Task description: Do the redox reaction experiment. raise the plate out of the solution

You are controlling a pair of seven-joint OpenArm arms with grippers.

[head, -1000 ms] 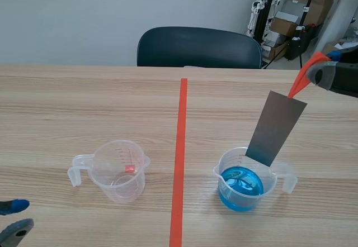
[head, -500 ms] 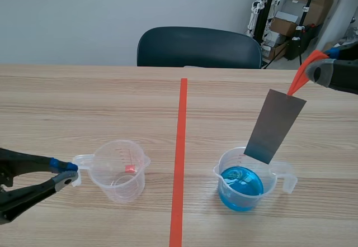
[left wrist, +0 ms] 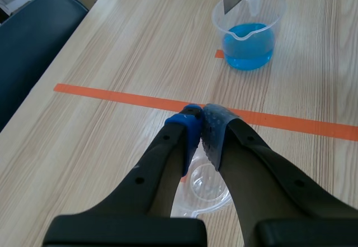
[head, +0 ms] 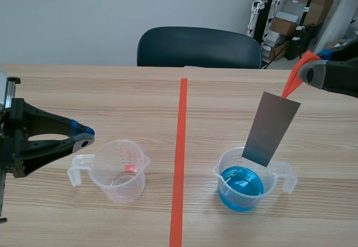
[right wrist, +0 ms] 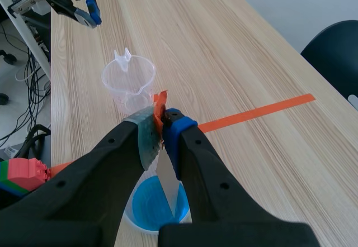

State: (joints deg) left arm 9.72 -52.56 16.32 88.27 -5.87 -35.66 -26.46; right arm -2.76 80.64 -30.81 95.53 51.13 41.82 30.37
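Right tool (right wrist: 161, 125) holds plate (head: 271, 128) over beaker (head: 226, 166) of blue solution (head: 241, 186).

Honestly, nothing readable here. The empty measuring cup (head: 120, 170) has red graduation lines and some tiny red print on its wall, but it's way too small to make out. Same deal with the cup of blue solution (head: 224, 171) and the cardboard boxes (head: 291, 20) out back: no legible print.

The plate (right wrist: 166, 191) is clearly visible below the right gripper (right wrist: 161, 122).
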